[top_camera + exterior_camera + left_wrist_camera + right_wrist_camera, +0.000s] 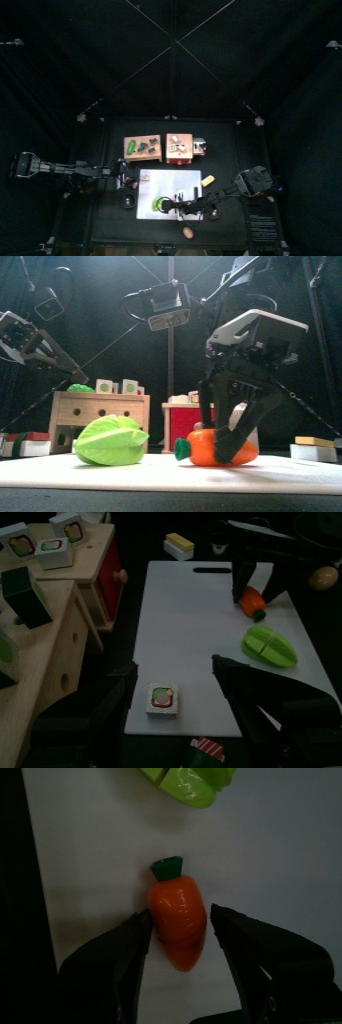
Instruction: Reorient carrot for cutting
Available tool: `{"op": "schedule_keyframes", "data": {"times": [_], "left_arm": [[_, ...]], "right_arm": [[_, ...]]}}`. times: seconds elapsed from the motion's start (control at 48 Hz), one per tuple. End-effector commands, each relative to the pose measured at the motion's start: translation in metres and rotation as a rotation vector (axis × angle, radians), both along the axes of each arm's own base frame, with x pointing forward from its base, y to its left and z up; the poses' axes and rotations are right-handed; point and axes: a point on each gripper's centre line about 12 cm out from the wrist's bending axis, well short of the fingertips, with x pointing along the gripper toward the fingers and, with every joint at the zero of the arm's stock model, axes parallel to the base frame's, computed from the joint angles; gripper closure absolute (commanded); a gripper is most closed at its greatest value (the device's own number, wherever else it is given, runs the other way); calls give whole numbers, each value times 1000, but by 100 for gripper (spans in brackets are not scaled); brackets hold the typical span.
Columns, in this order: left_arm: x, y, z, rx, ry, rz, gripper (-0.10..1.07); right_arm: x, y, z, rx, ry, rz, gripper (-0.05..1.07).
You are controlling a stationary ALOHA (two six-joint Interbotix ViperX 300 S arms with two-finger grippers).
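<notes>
The carrot point(177, 918) is short and orange-red with a green stub. It lies on the white cutting board point(281, 858), and also shows in the front view point(207, 446) and the left wrist view point(254, 604). My right gripper point(181, 920) is lowered over it, jaws open, one on each side of its thicker end. One jaw touches it and the other stands a sliver off. In the front view the right gripper point(231, 451) straddles the carrot. My left gripper point(177, 670) is open and empty, high over the board's other end.
A green vegetable point(111, 442) lies on the board beside the carrot. A small labelled block point(162, 701) sits below the left jaws. Wooden crates point(142, 146) stand behind the board. A brownish lump point(189, 232) and a yellow piece point(178, 545) lie off the board.
</notes>
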Motion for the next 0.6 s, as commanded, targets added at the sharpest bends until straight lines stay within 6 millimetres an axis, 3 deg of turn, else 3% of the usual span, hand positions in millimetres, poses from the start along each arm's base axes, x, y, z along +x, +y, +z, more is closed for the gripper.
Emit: {"op": "schedule_keyframes", "data": {"times": [0.0,0.104,0.271,0.354,0.583], "left_arm": [[3,0,5,0,-17,-2,3],[3,0,5,1,-17,-3,3],[3,0,5,1,-18,-3,3],[3,0,4,1,-15,-3,3],[3,0,4,1,-14,-3,3]], "right_arm": [[4,-2,12,14,-33,-10,29],[7,-7,21,26,-55,-39,41],[18,-17,53,80,-135,-102,41],[24,-34,66,142,-177,-231,41],[21,-64,64,258,-258,-521,41]]}}
